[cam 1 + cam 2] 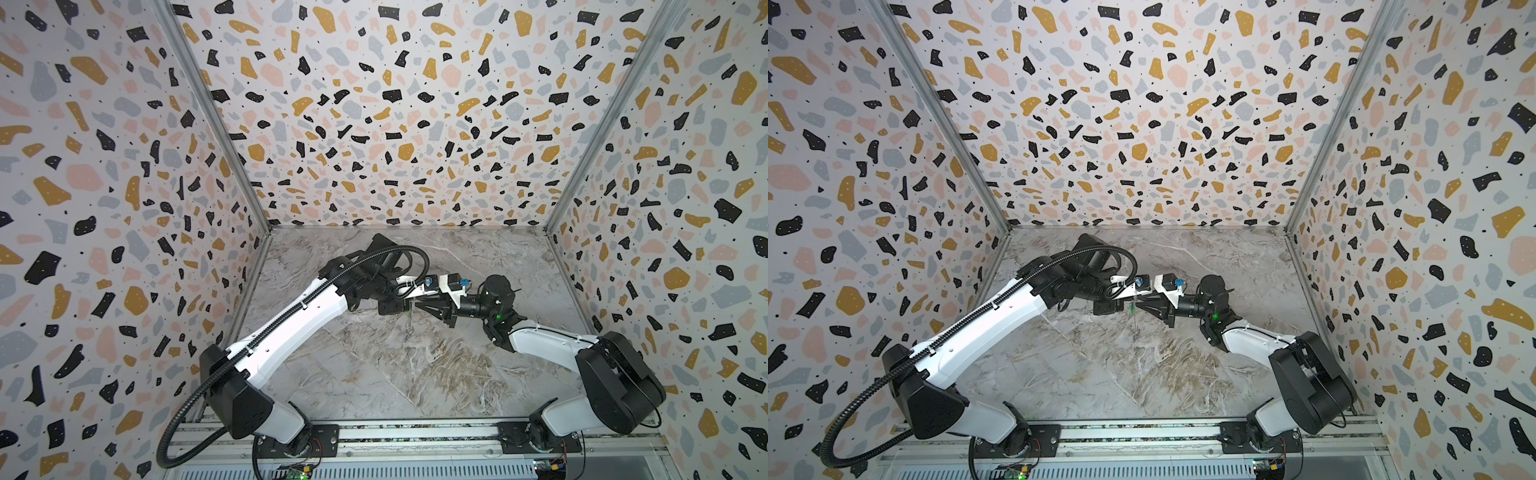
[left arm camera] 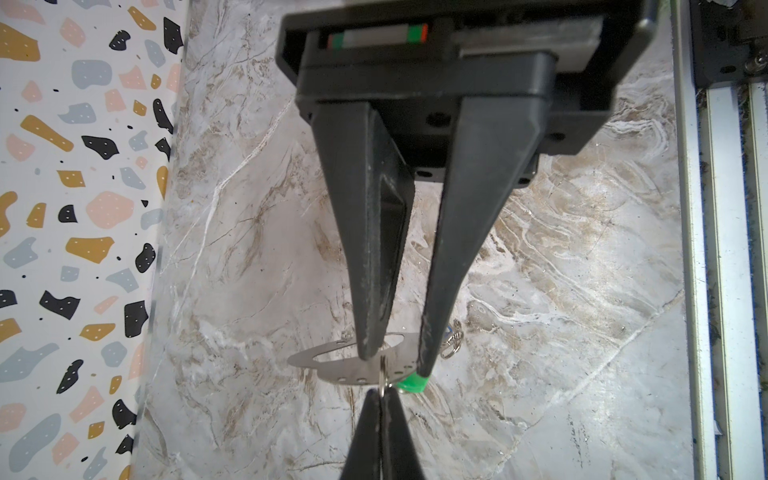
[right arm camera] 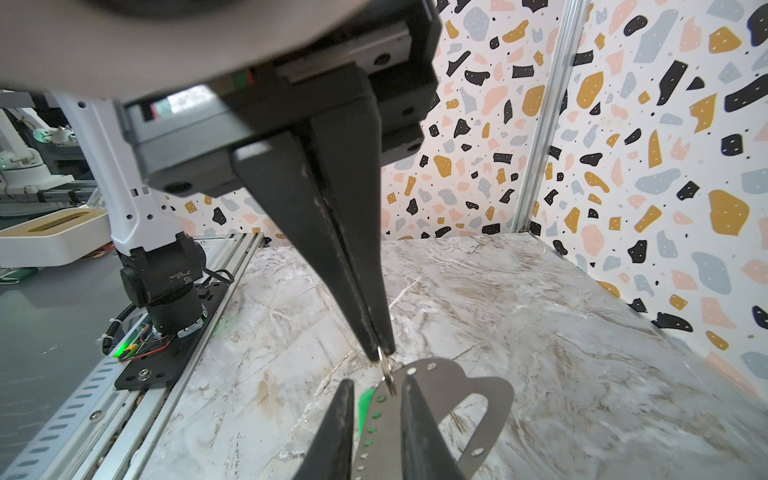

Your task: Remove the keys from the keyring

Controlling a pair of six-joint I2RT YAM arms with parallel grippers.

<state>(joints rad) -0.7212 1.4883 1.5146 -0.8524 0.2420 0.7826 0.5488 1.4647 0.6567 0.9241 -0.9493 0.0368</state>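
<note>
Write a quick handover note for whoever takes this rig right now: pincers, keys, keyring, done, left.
Left pincer: shut on a wire ring at the keyring plate's edge, held up off the table.
Right pincer: still closing, fingers apart around the plate.
Green key: against the plate beside that ring, not yet off.
Blue key: not clearly seen.
Done: left grip set.
Left: work the ring and keys free, probably while the left holds steady.
</note>
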